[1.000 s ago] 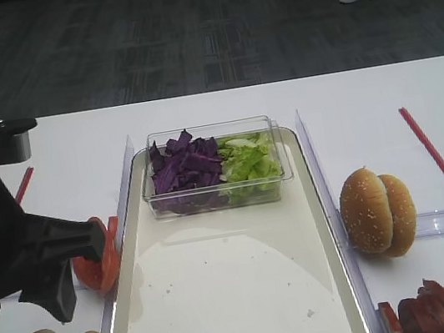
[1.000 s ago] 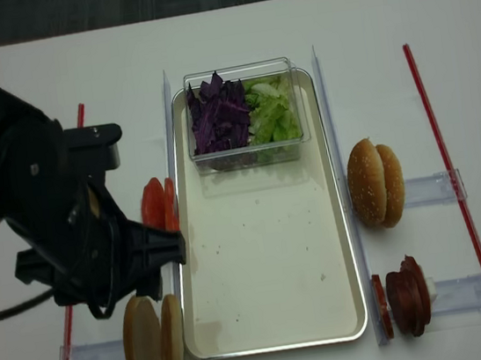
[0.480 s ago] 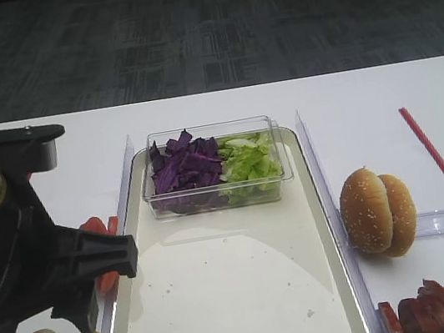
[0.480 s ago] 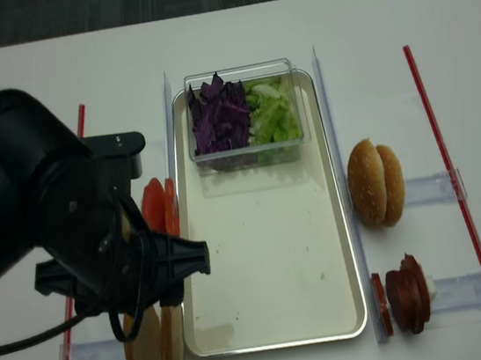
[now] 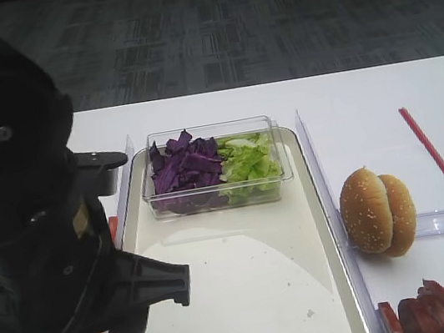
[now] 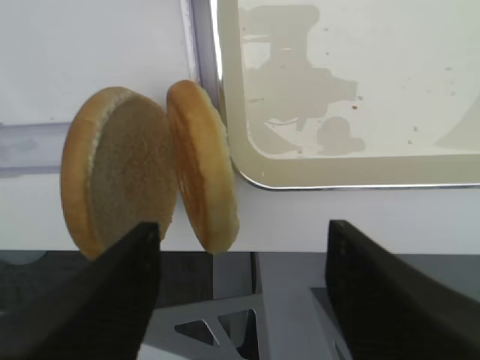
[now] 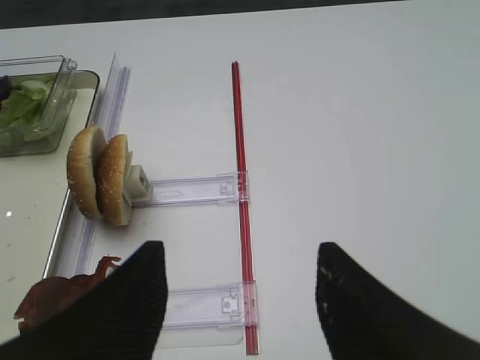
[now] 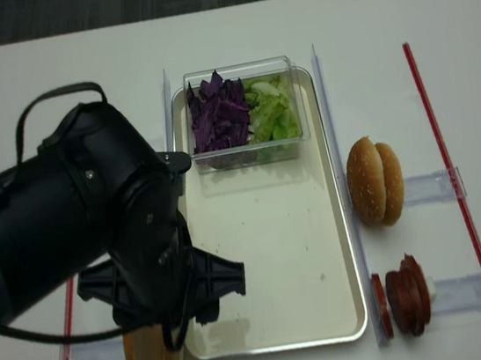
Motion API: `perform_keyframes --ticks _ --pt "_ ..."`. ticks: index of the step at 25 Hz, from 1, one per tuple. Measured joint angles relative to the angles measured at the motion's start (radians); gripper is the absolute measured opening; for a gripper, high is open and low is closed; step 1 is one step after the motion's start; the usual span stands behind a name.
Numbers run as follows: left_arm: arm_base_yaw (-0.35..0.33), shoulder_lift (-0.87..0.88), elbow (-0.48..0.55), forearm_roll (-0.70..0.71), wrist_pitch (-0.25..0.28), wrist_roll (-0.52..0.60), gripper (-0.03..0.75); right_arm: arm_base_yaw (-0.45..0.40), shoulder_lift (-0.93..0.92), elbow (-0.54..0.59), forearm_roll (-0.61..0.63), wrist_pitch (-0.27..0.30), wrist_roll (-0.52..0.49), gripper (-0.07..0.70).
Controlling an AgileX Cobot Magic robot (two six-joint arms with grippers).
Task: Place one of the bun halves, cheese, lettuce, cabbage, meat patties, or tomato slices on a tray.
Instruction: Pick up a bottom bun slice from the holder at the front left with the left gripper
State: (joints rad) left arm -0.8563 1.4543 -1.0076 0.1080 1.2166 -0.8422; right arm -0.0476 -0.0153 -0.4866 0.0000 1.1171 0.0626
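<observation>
Cream-white and shiny at its rim, the tray (image 8: 273, 256) lies in the middle of the white desk (image 8: 50, 81), and most of its floor is bare. At its far end stands a clear tub (image 8: 243, 113) with dark purple cabbage (image 8: 219, 116) on the left and light green lettuce (image 8: 273, 114) on the right. Two bun halves (image 6: 150, 176) stand on edge just beside the tray's near left corner, almost at the desk's near edge. The big black left arm (image 8: 97, 234) hangs over them and hides only their far ends from above. The left gripper (image 6: 240, 296) has its fingers (image 6: 112, 292) spread wide above the table, and it is not touching the buns. By the tray's right edge stand two brown sesame buns (image 8: 376, 182), and the meat patties (image 8: 406, 296) sit near the desk's near right corner. The right gripper (image 7: 240, 304) is spread open too, with nothing in it, over a red strip (image 7: 241, 195).
</observation>
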Motion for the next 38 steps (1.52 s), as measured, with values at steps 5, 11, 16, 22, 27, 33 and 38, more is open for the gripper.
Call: perform_keyframes --ticks 5,11,16,22,27,33,38 --pt "-0.036 0.025 0.0 0.039 -0.002 -0.056 0.447 0.0 0.0 0.0 0.0 0.0 0.0 0.463" --pt "-0.046 0.051 0.0 0.064 -0.002 -0.079 0.447 0.0 0.0 0.0 0.0 0.0 0.0 0.463" --pt "-0.059 0.086 0.0 0.086 -0.005 -0.093 0.447 0.0 0.0 0.0 0.0 0.0 0.0 0.463" --pt "-0.069 0.117 -0.002 0.108 -0.009 -0.109 0.447 0.0 0.0 0.0 0.0 0.0 0.0 0.463" --pt "-0.069 0.136 -0.002 0.112 -0.009 -0.113 0.447 0.0 0.0 0.0 0.0 0.0 0.0 0.463" --pt "-0.069 0.159 -0.002 0.128 -0.011 -0.119 0.447 0.0 0.0 0.0 0.0 -0.002 0.0 0.463" --pt "-0.069 0.187 -0.002 0.13 -0.013 -0.124 0.447 0.0 0.0 0.0 0.0 -0.002 0.0 0.463"
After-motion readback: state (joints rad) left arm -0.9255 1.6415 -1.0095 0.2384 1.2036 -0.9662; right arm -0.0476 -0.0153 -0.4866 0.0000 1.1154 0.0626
